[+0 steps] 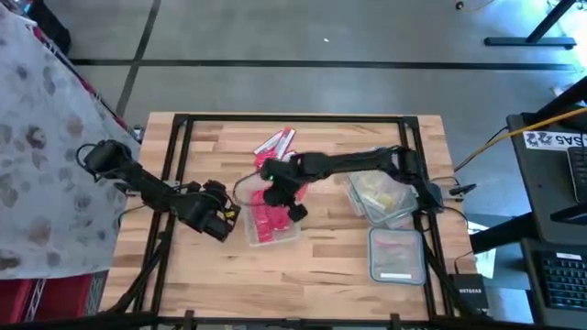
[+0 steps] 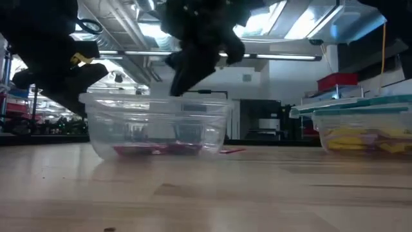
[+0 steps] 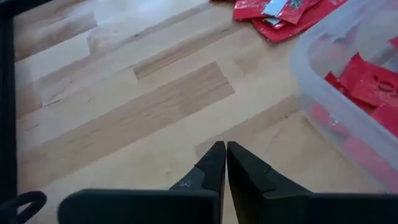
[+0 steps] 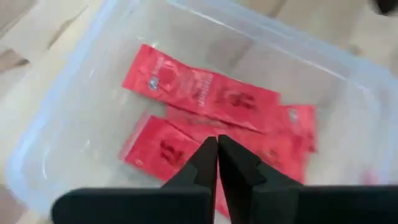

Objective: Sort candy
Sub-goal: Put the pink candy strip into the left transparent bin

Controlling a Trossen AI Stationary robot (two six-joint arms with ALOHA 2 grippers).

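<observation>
High view showed the right claw (image 1: 280, 195) hovering over a clear tub (image 1: 272, 223) of red candy packets (image 4: 205, 93), its fingers pressed together and empty (plain in the right wrist view). More red packets (image 1: 275, 143) lay loose on the tabletop (image 1: 321, 257) farther back. Left claw (image 1: 223, 217) waited just left of that tub, also closed. Yellow candy (image 1: 378, 194) filled another tub (image 1: 400, 216) at right.

Two dark jointed arms; left tool (image 1: 225, 220) bears what seems a yellow mark.
</observation>
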